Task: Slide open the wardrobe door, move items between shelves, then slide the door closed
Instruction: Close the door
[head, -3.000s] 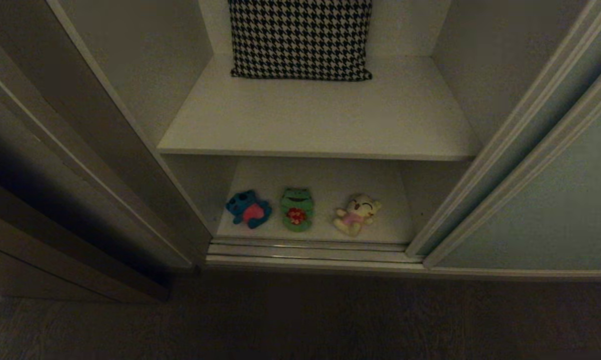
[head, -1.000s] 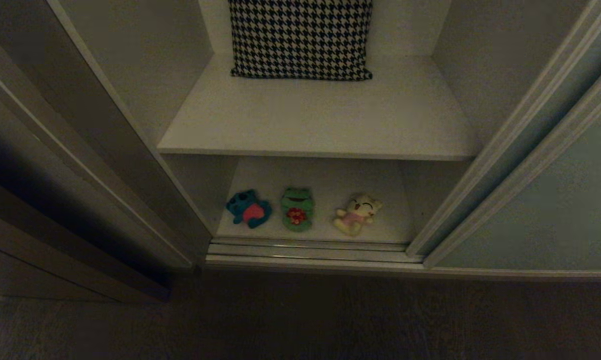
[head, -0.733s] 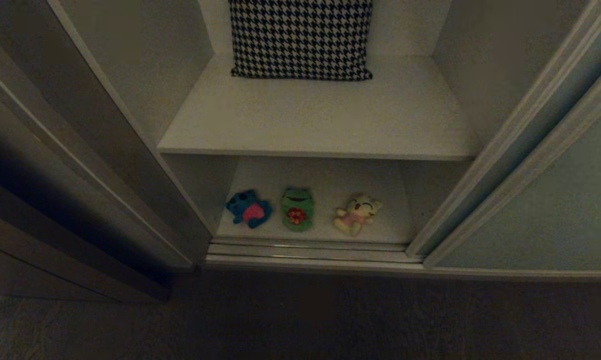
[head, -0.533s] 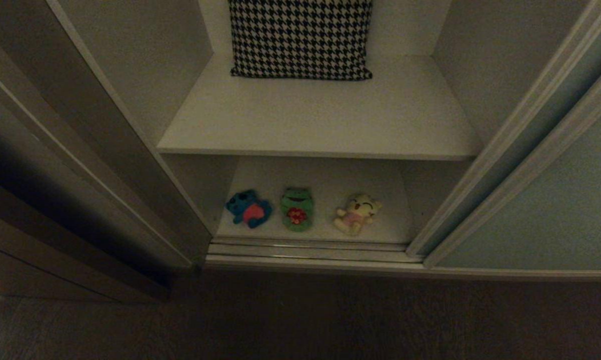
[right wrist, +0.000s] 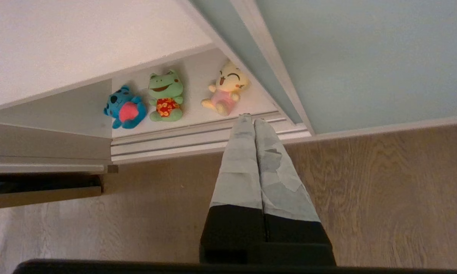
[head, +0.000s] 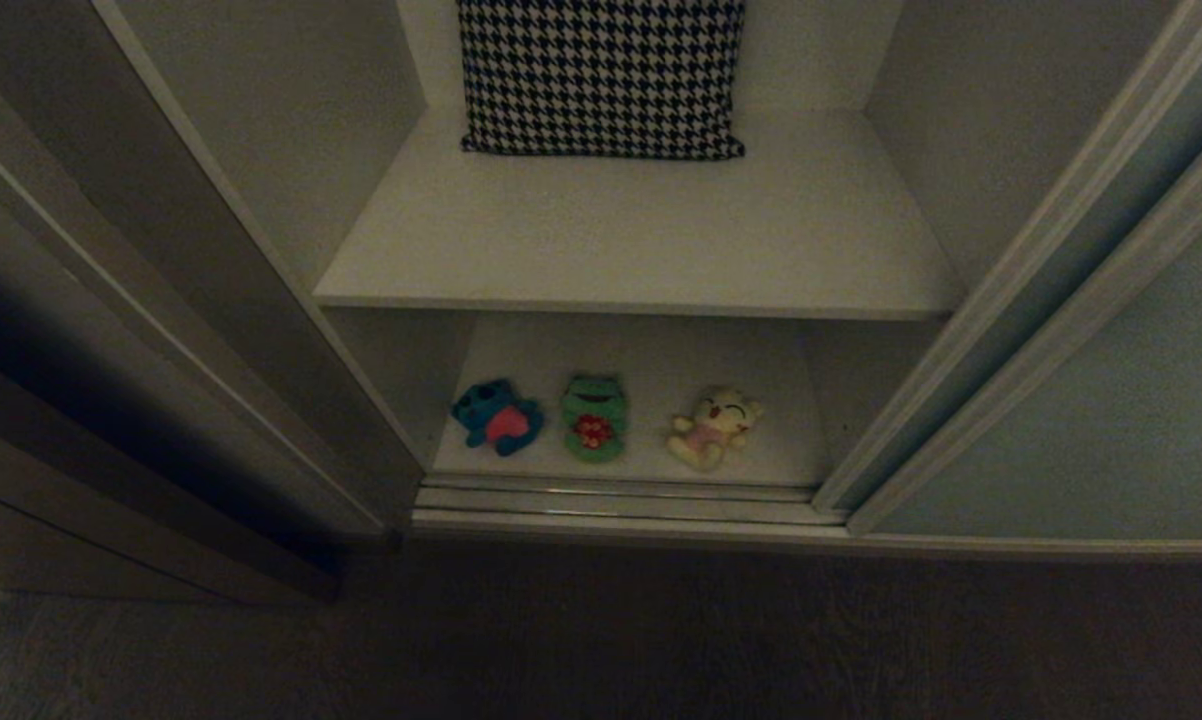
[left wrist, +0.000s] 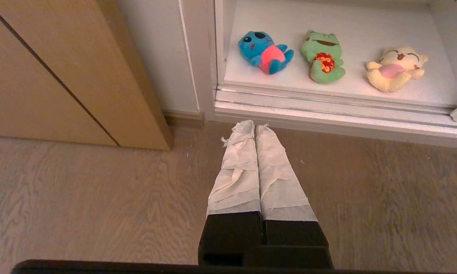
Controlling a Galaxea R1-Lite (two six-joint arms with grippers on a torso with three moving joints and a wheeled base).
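1. Sliding wardrobe door [head: 1111, 400] is seen pushed aside to the right, the compartment left open.
2. Three plush toys are laid in a row on the lower shelf [head: 651, 350], just behind the floor rails [head: 621, 505]: blue toy [head: 496, 417] at left, green frog [head: 593, 418] in the middle, yellow toy [head: 713, 428] at right.
3. A houndstooth cushion [head: 601, 75] is propped at the back of the upper shelf [head: 641, 240].
4. Left gripper [left wrist: 255, 127] is held over the wooden floor [left wrist: 99, 198] before the rails, its fingers pressed together, empty.
5. Right gripper [right wrist: 250, 118] is pointed towards the yellow toy, fingers likewise closed on nothing.
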